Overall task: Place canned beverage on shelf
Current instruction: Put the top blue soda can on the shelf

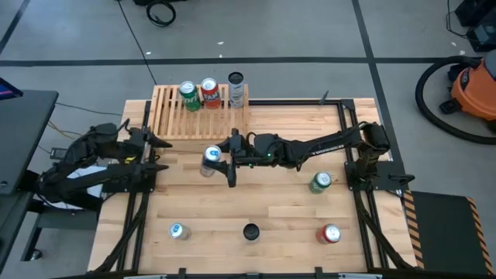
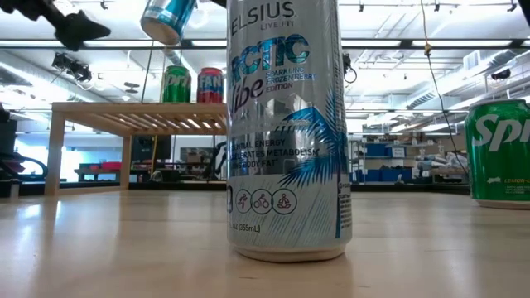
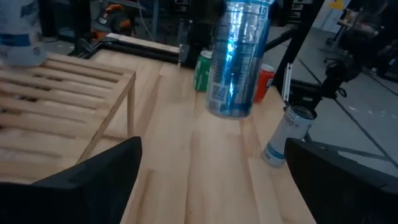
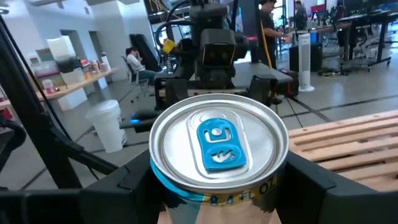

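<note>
A blue-and-silver can (image 1: 211, 160) hangs above the table's middle, with my right gripper (image 1: 215, 160) shut on it; the arm reaches in from the table's right. The same can shows in the left wrist view (image 3: 236, 59) and at the top of the low view (image 2: 168, 18). The light-wood slatted shelf (image 1: 174, 116) stands at the far left on its short legs. On it stand a green can (image 1: 188, 95), a red can (image 1: 210, 93) and a silver can (image 1: 235, 89). My left gripper (image 1: 160, 153) waits open near the shelf's left end, left of the held can. My right gripper pinches the can's side wall (image 4: 168, 186) just below its top rim, one finger (image 4: 134, 186) on each side. The fingers come level from the table's right. The can is lifted clear of the table, nearly upright and a little tilted, its blue tab up.
On the table stand a green can (image 1: 320, 182) at the right, a red can (image 1: 331, 233) at the near right, a tall silver can (image 1: 250, 231) at the near middle and a blue-white can (image 1: 178, 230) at the near left.
</note>
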Robot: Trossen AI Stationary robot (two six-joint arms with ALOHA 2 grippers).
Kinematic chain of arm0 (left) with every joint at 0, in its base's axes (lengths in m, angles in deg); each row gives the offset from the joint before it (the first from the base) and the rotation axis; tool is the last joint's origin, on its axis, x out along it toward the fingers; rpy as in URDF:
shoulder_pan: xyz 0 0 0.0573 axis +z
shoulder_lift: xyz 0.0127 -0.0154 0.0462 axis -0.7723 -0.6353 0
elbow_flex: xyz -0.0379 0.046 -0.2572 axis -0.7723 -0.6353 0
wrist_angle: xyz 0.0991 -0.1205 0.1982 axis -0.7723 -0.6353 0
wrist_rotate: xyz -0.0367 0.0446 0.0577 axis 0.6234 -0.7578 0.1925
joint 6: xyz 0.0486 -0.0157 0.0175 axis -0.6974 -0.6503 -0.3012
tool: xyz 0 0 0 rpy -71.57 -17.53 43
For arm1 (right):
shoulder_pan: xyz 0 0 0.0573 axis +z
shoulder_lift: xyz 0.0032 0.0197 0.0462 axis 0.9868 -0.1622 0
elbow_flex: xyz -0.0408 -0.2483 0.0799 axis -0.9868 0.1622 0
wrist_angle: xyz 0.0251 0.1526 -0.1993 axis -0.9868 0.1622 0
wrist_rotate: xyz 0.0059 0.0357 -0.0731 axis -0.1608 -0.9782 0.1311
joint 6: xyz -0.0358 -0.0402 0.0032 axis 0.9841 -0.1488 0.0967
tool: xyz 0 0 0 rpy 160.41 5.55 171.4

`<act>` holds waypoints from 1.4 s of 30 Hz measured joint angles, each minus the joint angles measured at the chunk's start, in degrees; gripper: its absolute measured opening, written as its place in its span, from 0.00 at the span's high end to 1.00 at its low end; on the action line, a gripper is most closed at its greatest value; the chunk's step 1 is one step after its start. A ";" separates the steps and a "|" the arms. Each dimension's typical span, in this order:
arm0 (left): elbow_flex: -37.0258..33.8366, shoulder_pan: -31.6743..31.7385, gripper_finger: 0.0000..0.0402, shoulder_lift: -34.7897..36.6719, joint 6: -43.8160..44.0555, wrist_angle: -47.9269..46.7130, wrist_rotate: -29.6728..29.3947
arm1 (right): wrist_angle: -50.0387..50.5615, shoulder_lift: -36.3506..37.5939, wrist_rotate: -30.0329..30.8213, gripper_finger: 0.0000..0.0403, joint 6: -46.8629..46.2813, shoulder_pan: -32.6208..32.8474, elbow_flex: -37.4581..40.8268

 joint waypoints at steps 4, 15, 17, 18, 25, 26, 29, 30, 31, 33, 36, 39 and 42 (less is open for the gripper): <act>0.00 0.00 0.01 -2.61 -0.10 3.38 1.54 | -0.44 0.00 0.00 0.40 1.67 -0.40 -1.75; 0.00 0.00 0.01 -3.64 -1.09 4.00 1.69 | 0.64 0.00 -3.56 0.40 1.51 -3.11 -2.37; 0.00 0.00 0.01 -3.64 -1.08 3.93 1.67 | 0.87 0.00 -5.82 0.40 1.40 -4.12 -2.37; 0.00 0.00 0.01 -3.64 -1.09 3.91 1.66 | 0.87 0.00 -6.99 0.40 1.27 -4.67 -2.37; 0.00 0.00 0.01 -3.63 -1.44 3.94 1.66 | 8.38 -0.05 -12.75 0.40 1.27 -8.90 -6.82; 0.00 0.00 0.01 -3.64 -1.87 4.21 1.66 | 8.64 -0.05 -13.68 0.40 1.31 -9.38 -7.49; 0.00 0.00 0.01 -4.47 -2.54 6.10 1.62 | 7.58 0.05 -16.76 0.40 2.25 -9.97 -8.48; 0.00 0.00 0.01 -4.97 -2.51 7.08 1.60 | 7.76 0.10 -17.28 0.40 2.85 -9.94 -8.49; 0.00 0.00 0.01 -5.54 -2.51 7.97 1.62 | 8.07 0.10 -17.91 0.40 3.25 -9.89 -8.49; 0.00 0.00 0.01 -7.12 -2.49 9.44 1.60 | 9.26 0.03 -18.74 0.40 3.94 -9.71 -8.46; 0.00 0.00 0.01 -10.08 -2.49 11.35 1.58 | 9.43 0.00 -19.26 0.40 4.74 -9.40 -8.44; 0.00 0.00 0.01 -13.47 -1.67 14.93 1.56 | 9.32 0.00 -19.34 0.40 4.94 -9.08 -8.44; 0.00 0.00 0.01 -16.47 -0.41 18.94 1.68 | 9.40 0.00 -19.39 0.40 4.93 -9.00 -8.44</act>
